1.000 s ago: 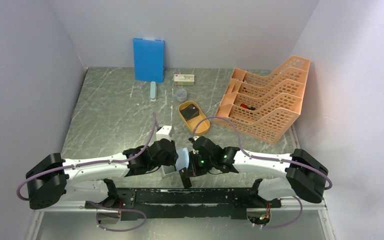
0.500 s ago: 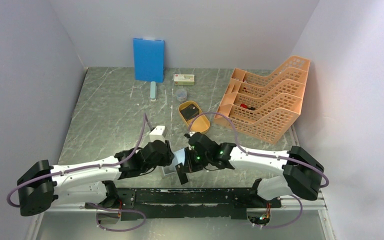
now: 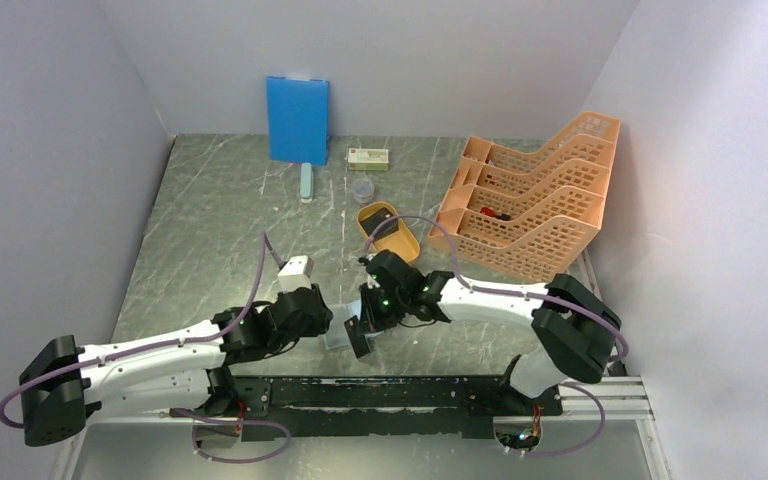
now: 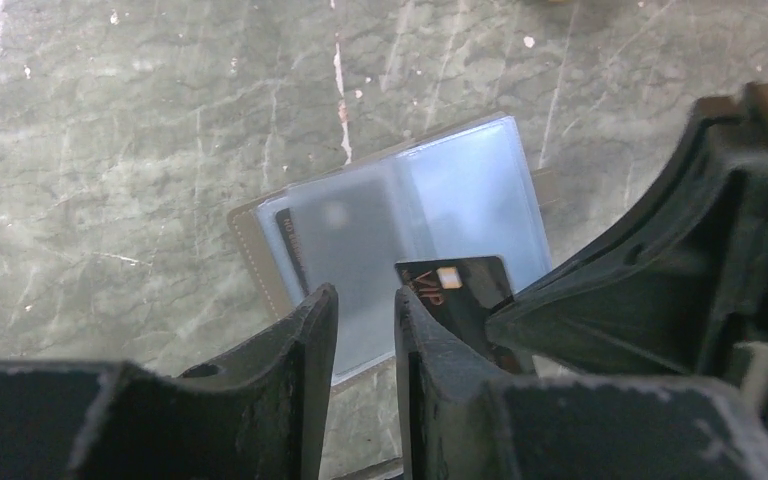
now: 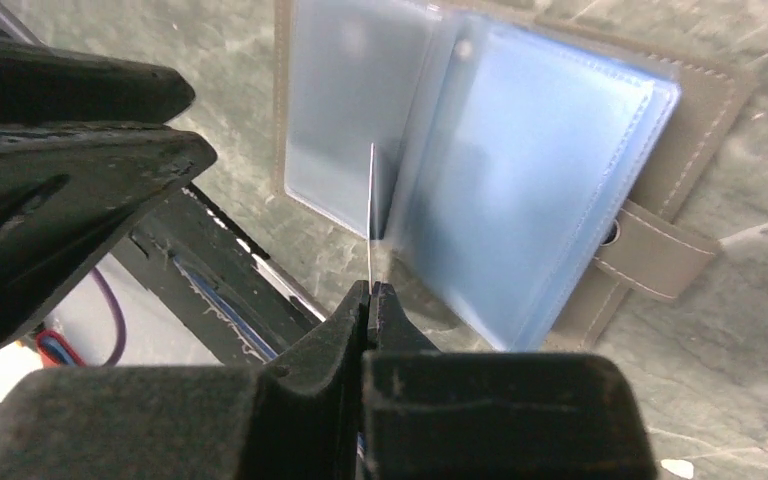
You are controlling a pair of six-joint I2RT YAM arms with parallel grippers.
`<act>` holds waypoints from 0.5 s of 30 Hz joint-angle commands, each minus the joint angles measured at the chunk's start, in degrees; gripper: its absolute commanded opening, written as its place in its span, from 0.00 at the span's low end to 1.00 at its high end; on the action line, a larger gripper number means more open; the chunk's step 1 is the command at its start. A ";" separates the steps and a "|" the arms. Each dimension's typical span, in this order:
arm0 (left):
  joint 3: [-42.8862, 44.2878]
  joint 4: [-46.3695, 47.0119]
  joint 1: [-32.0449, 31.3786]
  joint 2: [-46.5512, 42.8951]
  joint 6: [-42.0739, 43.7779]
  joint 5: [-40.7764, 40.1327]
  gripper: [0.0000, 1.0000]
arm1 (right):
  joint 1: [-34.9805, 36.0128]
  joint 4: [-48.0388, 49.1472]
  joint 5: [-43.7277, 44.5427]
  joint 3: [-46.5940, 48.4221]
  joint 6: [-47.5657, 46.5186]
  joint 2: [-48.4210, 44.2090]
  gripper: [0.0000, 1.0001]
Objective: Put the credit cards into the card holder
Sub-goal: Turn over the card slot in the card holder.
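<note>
Grey marbled tabletop (image 3: 220,230) | top: we log left gripper (image 3: 325,328) and right gripper (image 3: 362,322) meeting over taupe-grey folding card holder (image 3: 338,340) at near edge | left wrist: holder open flat, black VIP credit card (image 4: 455,285) above its sleeves, left jaws a slit apart | right wrist: right gripper pinches card edge-on.
</note>
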 commanded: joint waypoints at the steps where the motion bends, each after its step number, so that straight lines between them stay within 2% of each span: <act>1: -0.93 -3.58 0.39 1.16 -3.40 -2.48 0.31 | -4.52 2.87 -2.60 -0.30 -0.95 -2.86 0.00; 7: -1.92 -6.60 1.12 3.93 -7.74 -3.42 0.24 | -10.80 6.78 -9.23 -2.25 -1.95 -3.39 0.00; 15: -3.19 -7.52 2.77 5.45 -9.73 -3.06 0.22 | -11.91 10.79 -12.21 -2.93 -0.46 0.18 0.00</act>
